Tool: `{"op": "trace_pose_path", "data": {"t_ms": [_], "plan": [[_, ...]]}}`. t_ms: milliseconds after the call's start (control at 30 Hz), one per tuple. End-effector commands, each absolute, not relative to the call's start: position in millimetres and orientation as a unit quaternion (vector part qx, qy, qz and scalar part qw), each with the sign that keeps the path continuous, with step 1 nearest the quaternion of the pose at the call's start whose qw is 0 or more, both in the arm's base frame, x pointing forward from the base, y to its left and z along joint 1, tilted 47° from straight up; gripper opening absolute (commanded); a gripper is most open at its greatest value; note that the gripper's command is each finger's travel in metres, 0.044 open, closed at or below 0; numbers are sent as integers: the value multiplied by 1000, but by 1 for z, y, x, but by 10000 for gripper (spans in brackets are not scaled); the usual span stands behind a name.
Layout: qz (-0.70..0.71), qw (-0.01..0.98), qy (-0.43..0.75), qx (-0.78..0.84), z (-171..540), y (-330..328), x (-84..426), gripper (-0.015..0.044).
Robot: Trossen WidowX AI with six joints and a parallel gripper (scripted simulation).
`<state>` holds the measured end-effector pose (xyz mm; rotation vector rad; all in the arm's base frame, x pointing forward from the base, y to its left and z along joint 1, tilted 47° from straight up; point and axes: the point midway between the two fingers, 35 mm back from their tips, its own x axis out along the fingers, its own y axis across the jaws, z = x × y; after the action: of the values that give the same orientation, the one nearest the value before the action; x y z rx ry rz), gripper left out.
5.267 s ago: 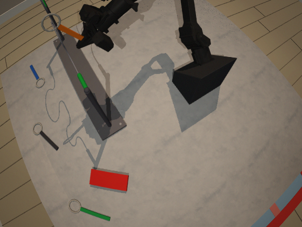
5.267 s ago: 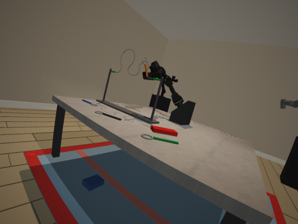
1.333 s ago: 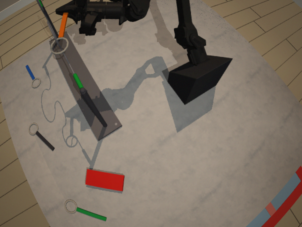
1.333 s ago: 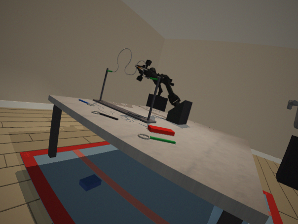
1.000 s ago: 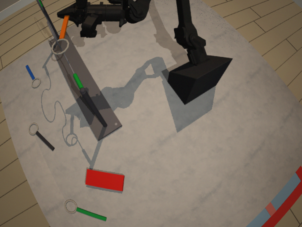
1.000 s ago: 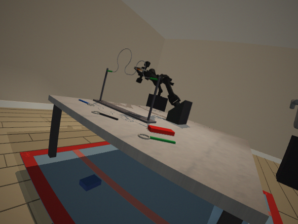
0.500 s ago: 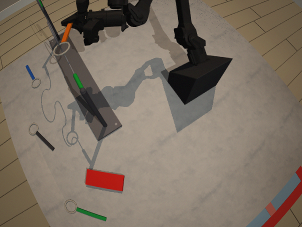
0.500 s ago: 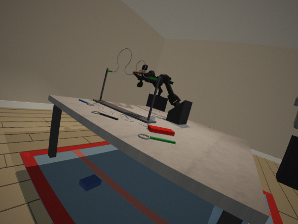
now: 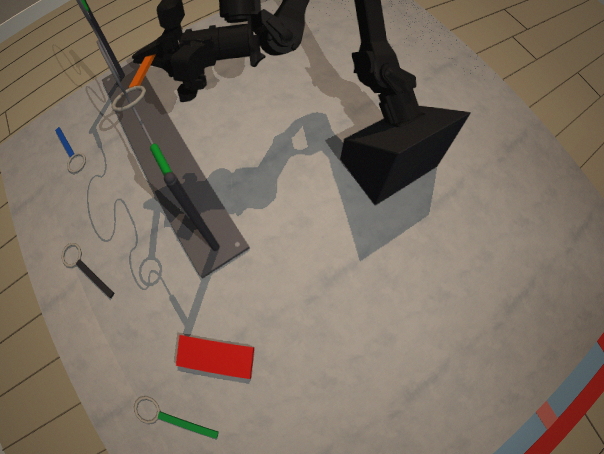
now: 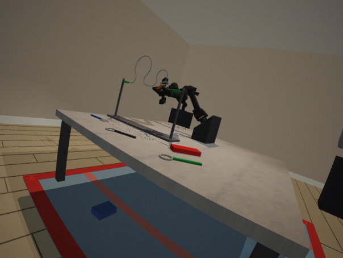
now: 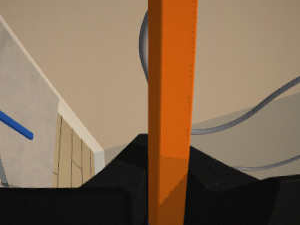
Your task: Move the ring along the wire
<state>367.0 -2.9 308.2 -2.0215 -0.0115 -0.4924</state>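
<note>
My gripper (image 9: 149, 57) (image 11: 153, 143) is shut on the orange handle (image 9: 142, 71) (image 10: 159, 87) (image 11: 172, 89). The ring (image 9: 143, 92) (image 10: 162, 84) is at the handle's other end, off the green parts. The thin grey wire (image 9: 141, 120) (image 10: 151, 66) (image 11: 250, 113) appears to pass through it; whether they touch I cannot tell. The ring is in the stretch between the near green part (image 9: 160, 159) (image 10: 177, 91) and the wire's loops. The far green part (image 9: 86, 6) (image 10: 126, 82) is at the other post (image 10: 119, 98). The ring is not clearly visible in the wrist view.
The near post (image 9: 192, 210) (image 10: 176, 116) stands on the dark base board (image 9: 212, 262). A red block (image 9: 215, 356) (image 10: 185, 150) and rings with blue (image 9: 65, 141), black (image 9: 95, 279) and green (image 9: 188, 425) handles lie on the table. Wire curves rise beside the gripper.
</note>
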Motion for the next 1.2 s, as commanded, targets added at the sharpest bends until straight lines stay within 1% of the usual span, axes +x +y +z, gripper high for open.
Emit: {"op": "trace_pose_path", "data": {"t_ms": [0, 233, 533, 1167], "plan": [[-195, 527, 8, -827, 295, -7, 368, -150], [-173, 562, 8, -809, 285, -13, 374, -150], [-141, 632, 18, -762, 259, -22, 381, -150], [-129, 686, 38, -715, 235, -24, 381, -150]]}}
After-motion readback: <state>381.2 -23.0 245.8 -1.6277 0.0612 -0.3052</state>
